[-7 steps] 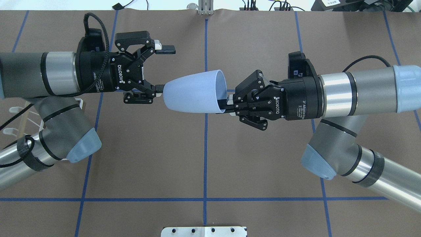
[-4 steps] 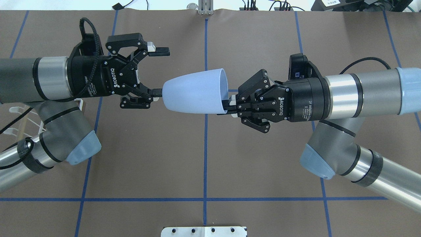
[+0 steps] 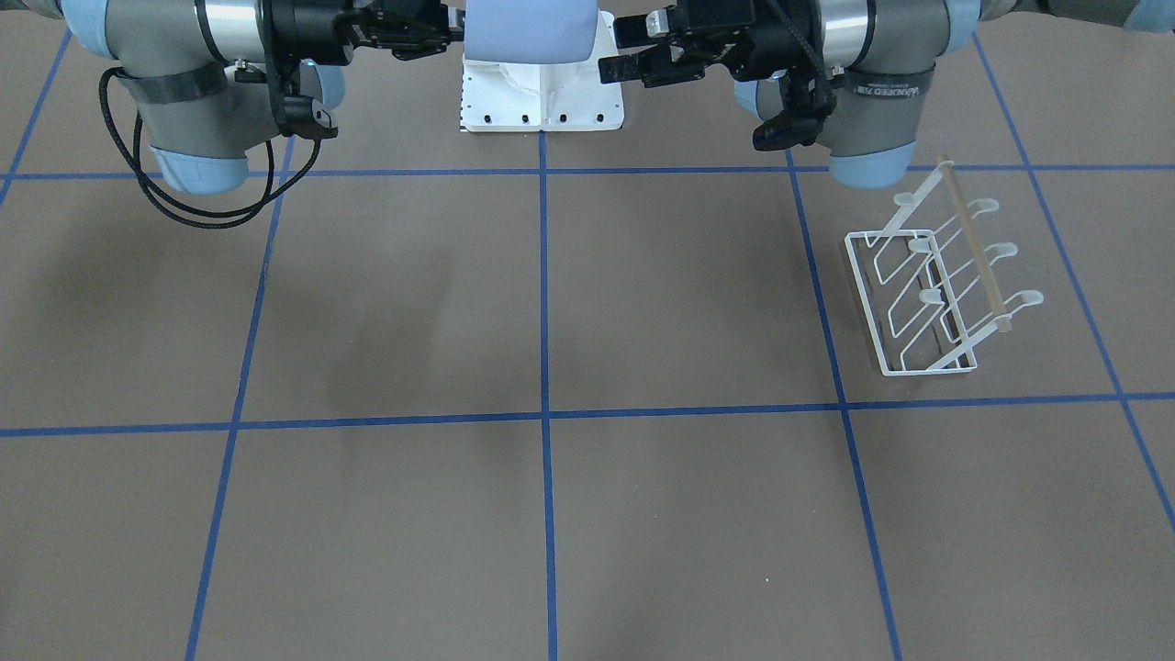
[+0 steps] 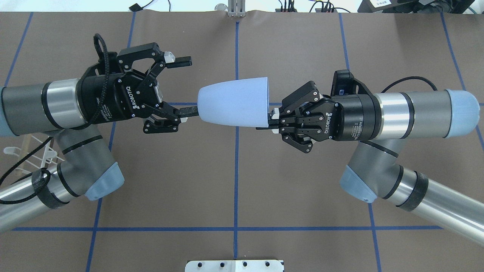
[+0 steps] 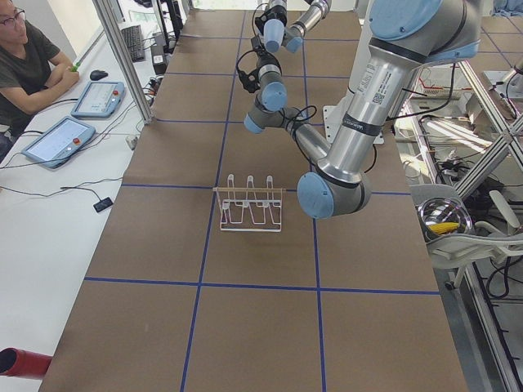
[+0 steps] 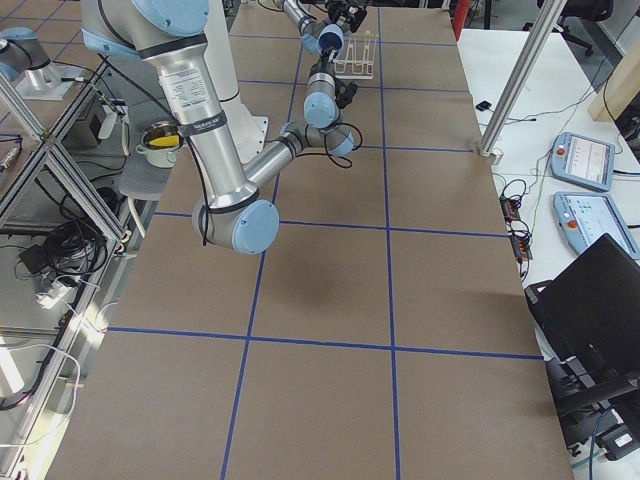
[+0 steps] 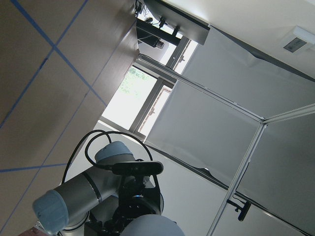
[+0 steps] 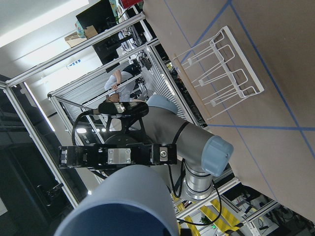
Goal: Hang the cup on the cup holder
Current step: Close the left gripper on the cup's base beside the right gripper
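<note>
The pale blue cup lies on its side in mid-air over the table's middle, base toward my left gripper. It also shows in the front view and the right wrist view. My right gripper is shut on its rim. My left gripper is open wide just beside the cup's base, with its lower fingertip close to or touching the base. The white wire cup holder stands on the table on my left side, mostly hidden under my left arm in the overhead view.
A white mounting plate sits at the table's near edge between the arm bases. Blue tape lines cross the brown table. An operator sits at a side desk with tablets.
The right gripper has carried the cup slightly to the right and turned it, so its opening no longer shows from above. The left gripper has swung and tilted a little and stays open.
</note>
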Robot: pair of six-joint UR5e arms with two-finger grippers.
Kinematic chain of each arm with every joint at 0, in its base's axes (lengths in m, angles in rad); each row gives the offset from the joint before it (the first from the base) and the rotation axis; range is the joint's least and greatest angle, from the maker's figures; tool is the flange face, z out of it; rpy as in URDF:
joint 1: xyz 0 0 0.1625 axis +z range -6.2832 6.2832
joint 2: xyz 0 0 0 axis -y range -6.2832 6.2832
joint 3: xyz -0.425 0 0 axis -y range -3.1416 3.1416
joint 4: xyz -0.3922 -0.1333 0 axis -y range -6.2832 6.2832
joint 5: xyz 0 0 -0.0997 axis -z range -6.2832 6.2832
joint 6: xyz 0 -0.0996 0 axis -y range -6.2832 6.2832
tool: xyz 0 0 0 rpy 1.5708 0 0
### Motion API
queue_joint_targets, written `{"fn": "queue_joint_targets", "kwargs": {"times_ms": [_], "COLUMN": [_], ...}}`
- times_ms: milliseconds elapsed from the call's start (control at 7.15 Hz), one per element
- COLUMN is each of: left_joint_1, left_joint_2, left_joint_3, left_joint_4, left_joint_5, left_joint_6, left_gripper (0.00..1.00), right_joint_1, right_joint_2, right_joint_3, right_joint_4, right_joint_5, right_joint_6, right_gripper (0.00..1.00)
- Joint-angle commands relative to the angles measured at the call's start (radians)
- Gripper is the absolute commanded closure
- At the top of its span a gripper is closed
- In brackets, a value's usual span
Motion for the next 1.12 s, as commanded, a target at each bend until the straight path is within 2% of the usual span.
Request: {"fn": "queue_joint_targets", "kwargs": {"times_ms": [0, 559, 978], "left_joint_1": [0.031, 0.053, 0.068], "left_joint_2": [-0.008, -0.016, -0.017], "left_joint_3": [0.002, -0.01, -0.015], "left_joint_4": [-0.015, -0.022, -0.029], "left_joint_5": [0.009, 0.009, 0.009], "left_joint_6": [-0.002, -0.004, -0.004], "left_gripper": [0.03, 0.03, 0.09], "right_joint_1": [-0.012, -0.035, -0.041], "right_joint_2": [0.009, 0.01, 0.01], "right_joint_3": [-0.01, -0.017, -0.02], "right_joint_4": [0.023, 0.038, 0.041], "right_joint_5": [-0.025, -0.031, -0.047], "right_joint_6": [0.015, 0.015, 0.015], "right_gripper": [1.0, 1.0, 1.0]}}
